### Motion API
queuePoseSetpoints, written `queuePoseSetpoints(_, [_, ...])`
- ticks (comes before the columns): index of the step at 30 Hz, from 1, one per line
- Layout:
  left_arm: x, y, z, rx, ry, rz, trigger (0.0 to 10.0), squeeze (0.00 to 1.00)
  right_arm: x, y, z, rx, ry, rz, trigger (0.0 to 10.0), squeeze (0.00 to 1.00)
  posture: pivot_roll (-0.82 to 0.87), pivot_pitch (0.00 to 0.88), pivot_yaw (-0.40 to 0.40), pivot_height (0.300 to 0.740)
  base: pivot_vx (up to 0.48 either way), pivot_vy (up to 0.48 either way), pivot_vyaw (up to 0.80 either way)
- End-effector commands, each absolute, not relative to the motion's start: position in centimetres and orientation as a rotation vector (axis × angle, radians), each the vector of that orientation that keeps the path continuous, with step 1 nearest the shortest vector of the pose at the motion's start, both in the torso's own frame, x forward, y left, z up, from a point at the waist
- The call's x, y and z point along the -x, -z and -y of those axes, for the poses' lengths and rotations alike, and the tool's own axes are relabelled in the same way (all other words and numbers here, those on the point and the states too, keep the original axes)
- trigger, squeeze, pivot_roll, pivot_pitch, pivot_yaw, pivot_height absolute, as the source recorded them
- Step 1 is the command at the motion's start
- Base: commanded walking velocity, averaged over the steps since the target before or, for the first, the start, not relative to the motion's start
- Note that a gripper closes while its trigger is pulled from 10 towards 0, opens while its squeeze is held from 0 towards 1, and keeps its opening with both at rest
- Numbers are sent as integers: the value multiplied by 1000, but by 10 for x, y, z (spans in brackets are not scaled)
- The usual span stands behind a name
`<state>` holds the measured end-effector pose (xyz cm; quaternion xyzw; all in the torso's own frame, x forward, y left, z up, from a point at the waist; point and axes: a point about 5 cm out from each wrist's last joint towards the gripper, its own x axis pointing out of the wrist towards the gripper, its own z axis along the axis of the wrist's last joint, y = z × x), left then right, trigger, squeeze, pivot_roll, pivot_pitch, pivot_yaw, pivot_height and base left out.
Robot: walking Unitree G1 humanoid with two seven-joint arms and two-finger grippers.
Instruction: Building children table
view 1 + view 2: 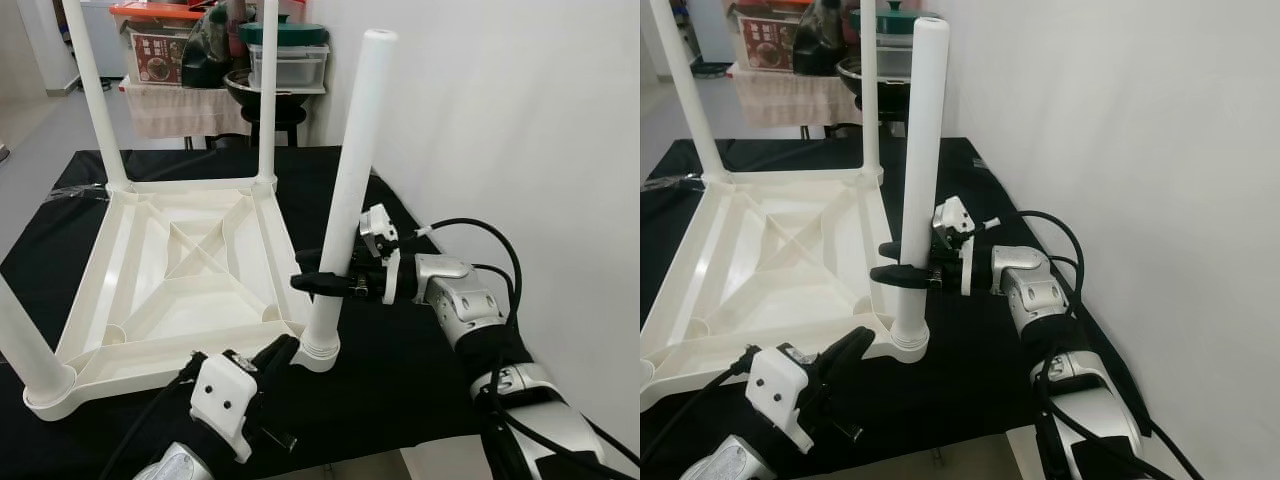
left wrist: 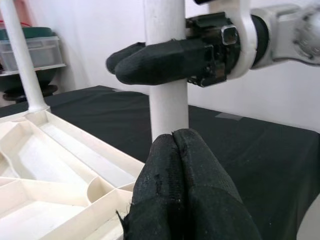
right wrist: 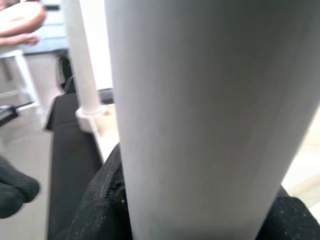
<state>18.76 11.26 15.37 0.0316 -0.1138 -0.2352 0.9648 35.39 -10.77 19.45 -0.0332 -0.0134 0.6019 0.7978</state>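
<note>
Upturned white plastic children's table is lying top-down on your black-covered worktop, its ribbed underside facing up. Two white tube legs are already standing in the far corner sockets: the far-left leg and the far-right leg. A third leg is sitting in the near-left corner, rising out past the picture's edge.

Your right hand is closing its two long black fingers around the fourth white tube leg, gripping it on the lower part of the tube, a little above its flared base. That leg is standing nearly upright with a slight lean, and its flared foot is sitting at the table's near-right corner, touching the corner rim. From these views you cannot tell whether it is fully seated in the socket. In the right wrist view the leg's white tube is looming right up against the camera, with black finger padding showing on both sides below it.

Your left hand is reaching in low from the near side, its fingers pressed together with no gap, the tips pointing at the base of the gripped leg and lying just beside the corner rim, holding nothing.

Beyond the worktop, a low shelf draped in a pale cloth is carrying plastic storage boxes and dark cookware, next to a plain white wall.
</note>
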Motion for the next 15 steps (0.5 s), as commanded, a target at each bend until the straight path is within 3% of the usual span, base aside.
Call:
queuePoseSetpoints(1, [-186,-156,-113,-64,480,231,10000,0,-351,-180,113,103,-1158,-16,0,0,64,34,-103,740,0,0,0])
queuePoseSetpoints(6, [-185,-156,-114,-66,479,232,10000,0,-334,-158,91,106,-978,-74,0,0,56,39,-100,740,0,0,0])
queuePoseSetpoints(7, [-185,-157,-115,-66,479,232,10000,0,-332,-151,85,41,-734,-102,0,0,49,45,-94,740,0,0,0])
queuePoseSetpoints(9, [-186,-156,-116,-66,481,230,10000,0,-317,-142,74,41,-516,-93,0,0,59,40,-94,740,0,0,0])
queuePoseSetpoints(15, [-187,-155,-116,-65,483,226,10000,0,-316,-141,68,41,-526,-106,0,0,52,23,-94,740,0,0,0])
